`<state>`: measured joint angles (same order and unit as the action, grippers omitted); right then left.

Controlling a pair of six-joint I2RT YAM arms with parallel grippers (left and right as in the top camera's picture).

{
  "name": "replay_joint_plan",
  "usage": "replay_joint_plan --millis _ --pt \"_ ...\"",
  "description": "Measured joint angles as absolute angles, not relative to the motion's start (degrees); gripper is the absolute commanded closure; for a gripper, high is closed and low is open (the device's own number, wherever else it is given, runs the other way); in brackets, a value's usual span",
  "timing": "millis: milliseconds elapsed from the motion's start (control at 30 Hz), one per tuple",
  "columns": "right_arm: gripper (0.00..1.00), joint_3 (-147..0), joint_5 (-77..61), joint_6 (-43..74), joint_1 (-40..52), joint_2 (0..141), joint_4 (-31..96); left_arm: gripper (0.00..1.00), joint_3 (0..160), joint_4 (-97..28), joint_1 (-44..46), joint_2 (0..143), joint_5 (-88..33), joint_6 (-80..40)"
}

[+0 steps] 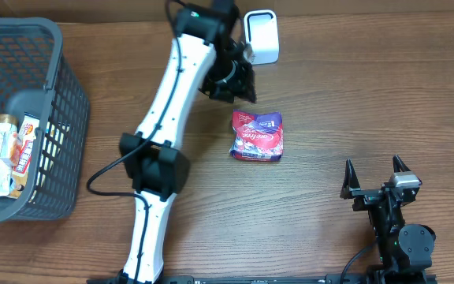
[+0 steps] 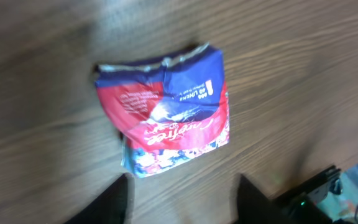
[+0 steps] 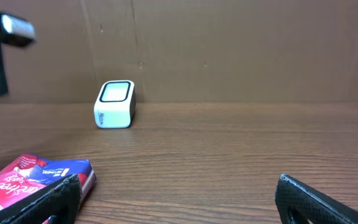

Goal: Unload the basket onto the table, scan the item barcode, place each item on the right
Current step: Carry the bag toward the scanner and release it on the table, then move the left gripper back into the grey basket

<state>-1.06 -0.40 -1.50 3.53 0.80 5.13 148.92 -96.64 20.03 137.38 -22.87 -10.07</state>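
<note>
With the red-and-purple packet [image 1: 256,136] lying flat on the table [image 1: 353,95] near the white scanner [image 1: 261,35], held by neither the partly parted left gripper [image 1: 240,88] nor the wide-open right gripper [image 1: 372,166], its barcode could be missed if it is picked up facing away from the scanner.

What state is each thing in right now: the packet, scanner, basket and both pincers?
Left pincer: open, empty, hovering over the packet.
Right pincer: open wide, empty, well away from the packet.
Carefree liner packet: lying flat on the table, not gripped.
Barcode scanner: standing at the far edge, apart from the packet.
Basket: upright, with snack packets inside.
</note>
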Motion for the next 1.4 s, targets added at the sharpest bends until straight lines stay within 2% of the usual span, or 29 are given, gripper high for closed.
replay_joint_plan --millis 67,100,333,600,967,1133,1267,1400 --pt "0.00 -1.06 -0.43 -1.48 3.53 0.80 5.13 0.94 149.71 -96.68 18.92 136.22 -23.31 -9.50" --pt "0.00 -1.06 -0.43 -1.50 3.53 0.80 5.15 0.96 149.95 -96.68 18.63 135.72 -23.38 -9.47" --pt "0.00 -1.06 -0.43 -1.48 3.53 0.80 5.15 0.96 147.46 -96.60 21.56 134.47 -21.08 -9.06" --pt "0.00 -1.06 -0.43 -1.48 3.53 0.80 5.15 0.96 132.16 -90.59 25.76 134.52 -15.07 -10.11" --pt "0.00 -1.06 -0.45 -1.50 3.53 0.80 5.15 0.96 117.51 -81.12 24.97 134.52 -12.14 -11.05" --pt "0.00 -1.06 -0.40 -1.50 3.53 0.80 5.15 0.96 118.39 -83.79 24.47 134.47 -8.25 -13.19" --pt "0.00 -1.06 -0.43 -1.48 3.53 0.78 5.13 0.96 130.28 -92.60 22.37 135.13 -4.38 -15.14" --pt "0.00 -1.06 -0.40 -1.50 3.53 0.80 5.13 0.96 147.70 -96.14 19.49 134.65 -2.66 -16.21"
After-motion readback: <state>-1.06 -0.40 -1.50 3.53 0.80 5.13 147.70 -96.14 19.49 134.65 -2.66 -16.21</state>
